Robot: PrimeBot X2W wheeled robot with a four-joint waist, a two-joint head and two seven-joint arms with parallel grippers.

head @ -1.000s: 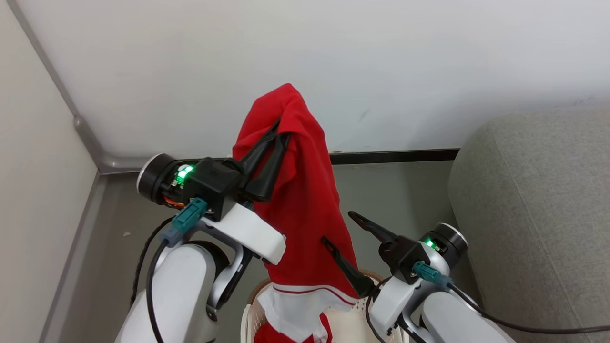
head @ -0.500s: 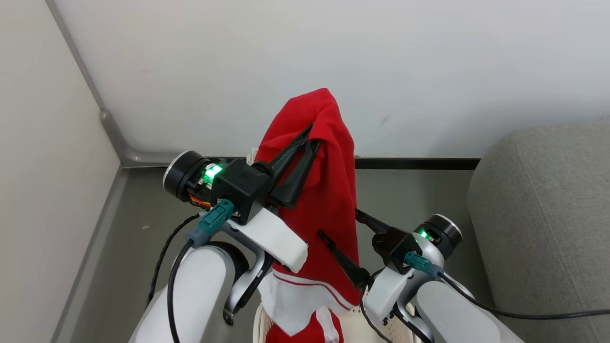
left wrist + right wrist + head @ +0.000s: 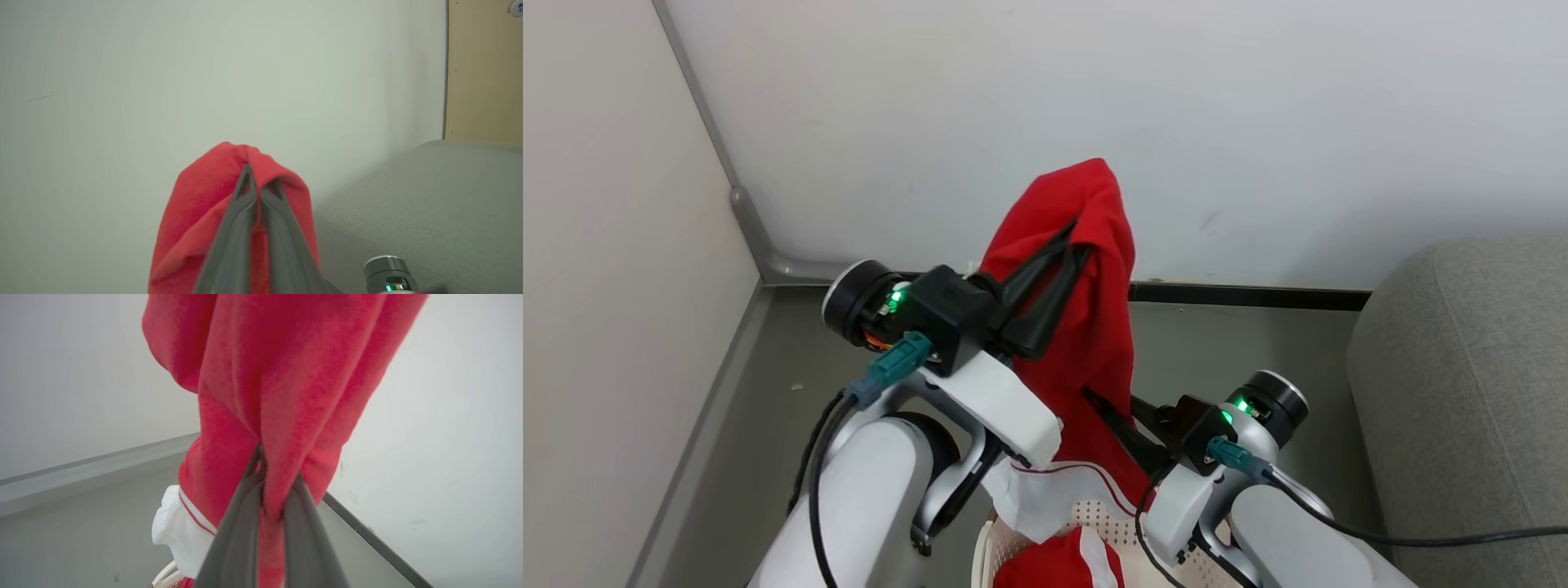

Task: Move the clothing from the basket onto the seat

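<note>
A basket (image 3: 984, 555) stands on the floor (image 3: 784, 408) at the near edge of the scene, between the robot's two arms. A lifted garment (image 3: 1094, 327) hangs directly above it, with its lower edge just over the basket's rim. A second garment (image 3: 1045, 563) lies inside the basket. The left hand (image 3: 1080, 237) pinches the lifted garment at its top, and the right hand (image 3: 1109, 402) pinches it lower down on its right side. The seat (image 3: 1462, 392) stands to the right of the basket. The wall (image 3: 1094, 98) runs behind everything.
</note>
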